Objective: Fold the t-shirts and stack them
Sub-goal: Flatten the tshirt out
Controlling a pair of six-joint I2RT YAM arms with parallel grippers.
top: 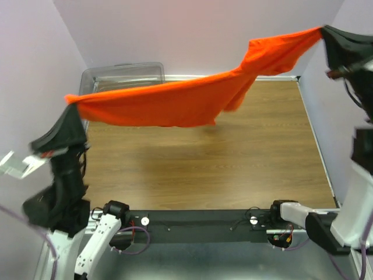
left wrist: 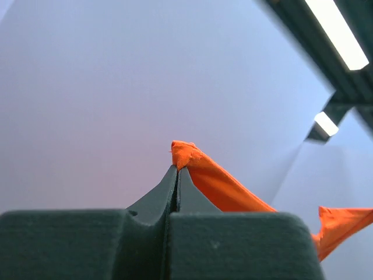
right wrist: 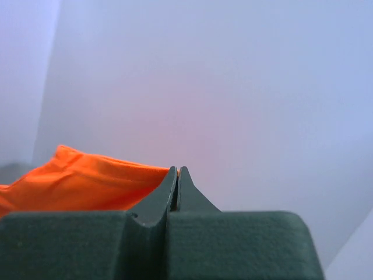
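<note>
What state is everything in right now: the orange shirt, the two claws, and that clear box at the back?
t-shirt: unfolded, in the air, stretched by its two ends, sagging in between.
left gripper: shut on the t-shirt's lower end.
right gripper: shut on its higher end.
clear bin: standing at the far left of the table; contents unclear.

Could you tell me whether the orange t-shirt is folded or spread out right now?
Spread out: the t-shirt hangs stretched between the left claw and right claw, above the table.
</note>
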